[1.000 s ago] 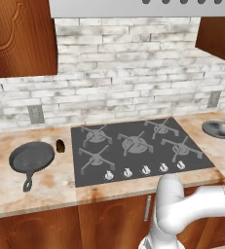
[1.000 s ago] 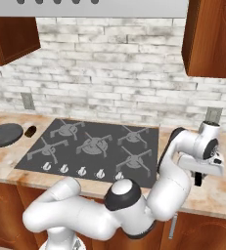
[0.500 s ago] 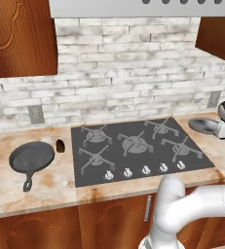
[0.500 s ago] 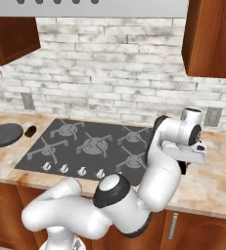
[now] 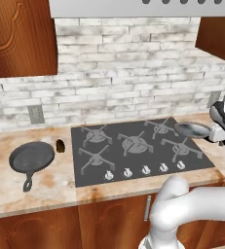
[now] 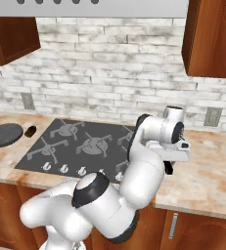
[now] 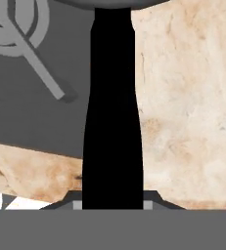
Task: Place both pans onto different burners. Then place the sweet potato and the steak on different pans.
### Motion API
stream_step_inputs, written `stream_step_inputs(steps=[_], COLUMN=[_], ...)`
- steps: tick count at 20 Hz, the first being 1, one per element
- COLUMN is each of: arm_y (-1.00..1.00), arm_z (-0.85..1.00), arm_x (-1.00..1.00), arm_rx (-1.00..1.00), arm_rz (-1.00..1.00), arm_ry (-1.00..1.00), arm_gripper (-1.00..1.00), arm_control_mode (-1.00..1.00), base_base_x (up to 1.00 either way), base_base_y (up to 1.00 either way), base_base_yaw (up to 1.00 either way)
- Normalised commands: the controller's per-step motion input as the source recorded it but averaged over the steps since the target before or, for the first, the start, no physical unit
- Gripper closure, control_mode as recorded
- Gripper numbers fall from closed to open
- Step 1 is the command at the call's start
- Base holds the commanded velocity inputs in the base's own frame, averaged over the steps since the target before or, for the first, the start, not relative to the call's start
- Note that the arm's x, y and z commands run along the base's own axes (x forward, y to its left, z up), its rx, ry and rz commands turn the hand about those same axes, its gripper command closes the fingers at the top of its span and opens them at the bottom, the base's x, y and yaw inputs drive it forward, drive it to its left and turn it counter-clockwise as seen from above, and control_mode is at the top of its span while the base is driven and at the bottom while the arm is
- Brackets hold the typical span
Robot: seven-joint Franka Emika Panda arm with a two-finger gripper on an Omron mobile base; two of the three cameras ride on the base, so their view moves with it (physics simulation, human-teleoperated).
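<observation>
Hand view looks straight down the steel pan's long black handle [image 7: 112, 122], which runs up from between the fingertips of the end effector [image 7: 112, 206]; the end effector is clamped on that handle. From the left base view, the steel pan [image 5: 192, 129] hangs at the right edge of the cooktop [image 5: 138, 163], beside its back right burner [image 5: 161, 127], not yet settled on a grate. The cast-iron skillet [image 5: 31, 158] lies on the bench [image 5: 50, 187] to the left of the cooktop, with the sweet potato [image 5: 60, 145] between skillet and cooktop.

Judging by its build, the steel pan is rigid and fairly light, but held at the handle's far end it will want to droop and twist. The skillet looks heavier; its short looped handle [image 5: 28, 183] seems the natural hold.
</observation>
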Motion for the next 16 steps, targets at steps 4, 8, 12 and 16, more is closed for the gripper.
stream_step_inputs(steps=[4,8,12,16], arm_y=[0.38,0.43,0.33,-0.09], arm_z=[0.00,0.00,0.00,-0.01], arm_x=[-0.72,-0.34,-0.03,0.37], arm_rx=[0.00,0.00,0.01,0.00], arm_rz=[0.31,0.29,0.21,0.03], arm_ry=[-0.04,0.00,0.00,0.00], arm_gripper=[1.00,1.00,1.00,1.00], arm_control_mode=[-1.00,-1.00,-1.00,-1.00], base_base_x=[0.00,0.00,0.00,0.00], base_base_y=[0.00,0.00,0.00,0.00], base_base_yaw=[0.00,0.00,0.00,0.00])
